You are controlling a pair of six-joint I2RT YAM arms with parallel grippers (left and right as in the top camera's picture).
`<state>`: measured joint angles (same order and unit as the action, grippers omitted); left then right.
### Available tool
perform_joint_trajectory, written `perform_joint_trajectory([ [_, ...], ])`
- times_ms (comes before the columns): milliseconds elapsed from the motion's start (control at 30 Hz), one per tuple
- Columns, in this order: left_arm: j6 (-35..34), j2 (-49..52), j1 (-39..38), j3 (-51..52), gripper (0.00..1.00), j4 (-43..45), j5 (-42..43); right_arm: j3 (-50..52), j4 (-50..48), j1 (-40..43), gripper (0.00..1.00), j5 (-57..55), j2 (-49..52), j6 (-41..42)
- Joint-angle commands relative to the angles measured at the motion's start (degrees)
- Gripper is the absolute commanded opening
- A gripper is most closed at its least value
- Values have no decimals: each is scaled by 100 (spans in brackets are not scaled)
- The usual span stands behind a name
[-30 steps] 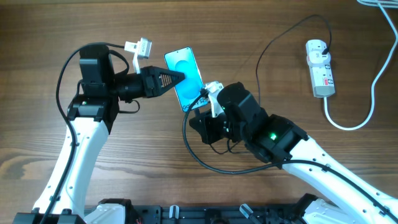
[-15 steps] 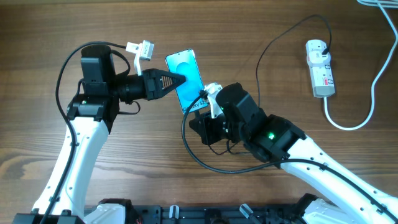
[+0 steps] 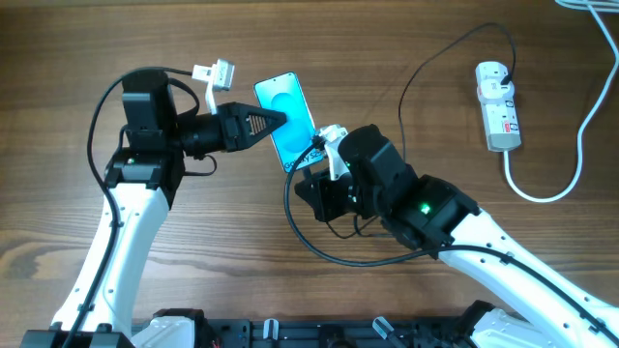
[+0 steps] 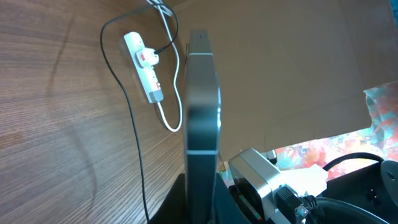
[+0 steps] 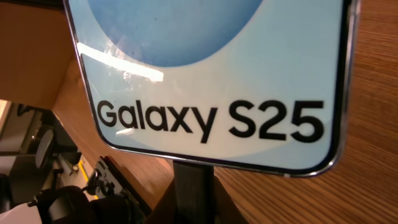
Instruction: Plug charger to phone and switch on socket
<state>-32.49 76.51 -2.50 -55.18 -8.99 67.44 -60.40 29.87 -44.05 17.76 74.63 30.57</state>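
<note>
Cyan-screened phone (image 3: 295, 135), seemingly in left gripper (image 3: 280, 120)

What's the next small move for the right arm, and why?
Probably open the right gripper, leaving the charger in the phone's bottom edge. The left gripper holds the phone, and the charger's dark tip appears to sit in that edge.
</note>
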Motion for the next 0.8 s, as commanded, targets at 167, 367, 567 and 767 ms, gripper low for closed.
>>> perform_joint_trajectory([
  [167, -293, -66, 17, 11, 4, 197, -4, -120, 219, 17, 28, 168, -33, -61],
  [367, -173, -63, 17, 11, 4, 197, -584, -122, 398, 20, 82, 151, -538, -214],
  [567, 1147, -63, 15, 11, 4, -42, 555, -122, 1172, 20, 92, -413, -1991, -358],
  [767, 2227, -66, 11, 11, 4, -59, 2293, -120, 1871, 20, 98, -1484, -3615, -348],
])
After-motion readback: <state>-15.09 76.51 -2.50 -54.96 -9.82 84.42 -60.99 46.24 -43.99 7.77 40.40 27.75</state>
